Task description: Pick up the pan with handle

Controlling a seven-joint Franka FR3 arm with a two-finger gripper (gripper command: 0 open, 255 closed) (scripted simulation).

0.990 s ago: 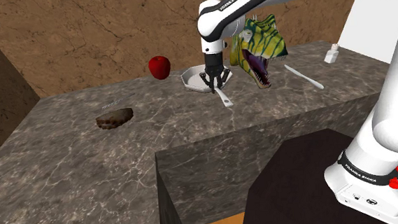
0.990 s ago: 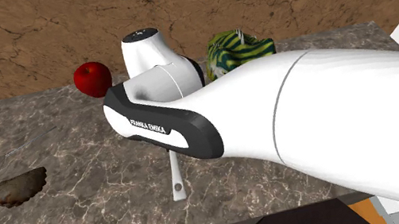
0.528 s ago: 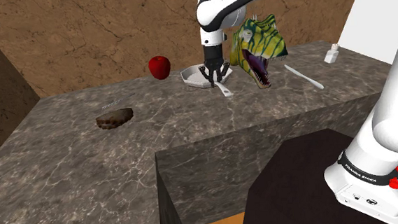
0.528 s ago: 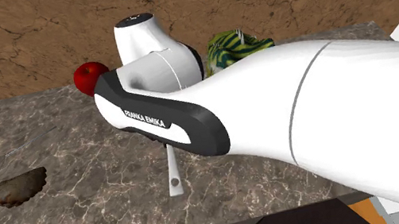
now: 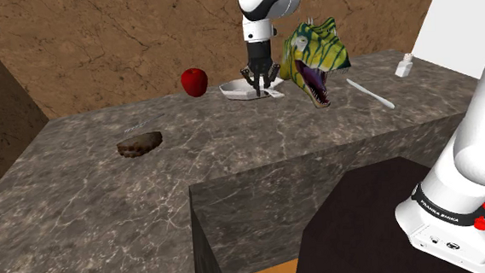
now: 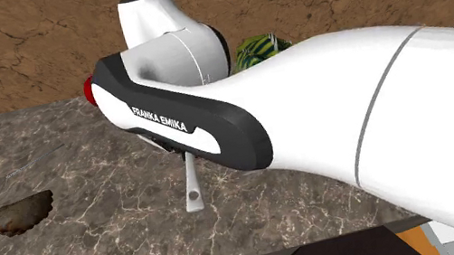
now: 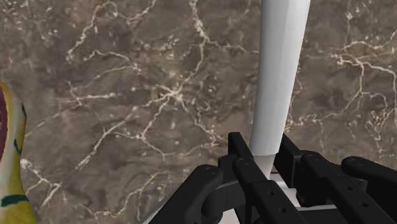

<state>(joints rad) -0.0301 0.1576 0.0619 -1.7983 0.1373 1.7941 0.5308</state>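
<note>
Since a second ago the arm (image 5: 264,4) has drawn upward and the pan (image 5: 238,90) has gone up with it. In the second exterior view the free end of the handle (image 6: 191,186) sits higher in the frame than it did.

Nearest in the shoulder view, the dark stand (image 5: 357,236) fills the lower right corner. The mottled brown worktop (image 5: 107,198) spreads across the lower left and middle. A dark brown lump (image 5: 139,144) lies on it at left centre, well apart from the rest.

Further back, at upper middle, the white pan hangs under the arm. The jaws are clenched on its handle close to the bowl. In the wrist view the black fingers (image 7: 240,156) clasp the white handle from both sides, and it runs straight out from between them over the stone.

The handle's long axis runs almost straight up and down the second exterior view, with the free end toward the lower edge. In the shoulder view it reaches from the bowl toward the right. Whether the pan's underside is clear of the worktop cannot be told.

A red apple (image 5: 194,81) sits just left of the pan, and a green-and-yellow dinosaur head (image 5: 312,59) just to its right. A white utensil (image 5: 371,93) and a small white bottle (image 5: 405,65) lie toward the upper right. A brown wall (image 5: 99,45) stands behind.
</note>
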